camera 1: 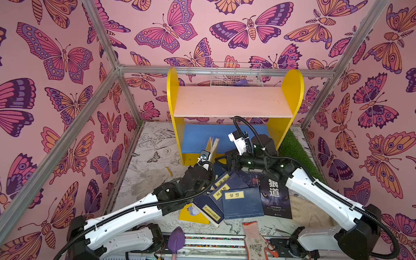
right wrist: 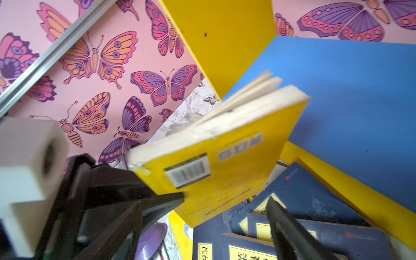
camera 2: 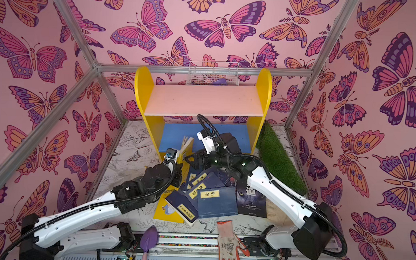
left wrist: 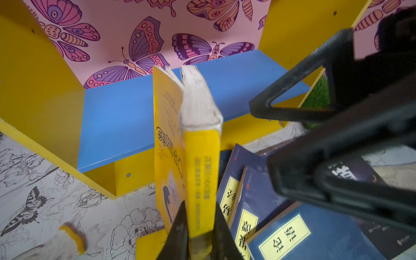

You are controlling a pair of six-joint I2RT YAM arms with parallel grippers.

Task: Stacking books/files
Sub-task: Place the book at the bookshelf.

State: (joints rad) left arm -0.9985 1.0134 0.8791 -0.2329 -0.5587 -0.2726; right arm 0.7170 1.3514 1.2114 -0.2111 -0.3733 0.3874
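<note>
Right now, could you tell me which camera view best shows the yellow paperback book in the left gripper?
The left wrist view: the yellow paperback stands central, spine clamped in the left gripper. The right wrist view shows its barcoded back; both top views show little.

Bright, even light, only soft shadows; both top views stay sharp with wide-angle stretch at edges, while the near white camera housing [right wrist: 29, 177] blurs.
</note>
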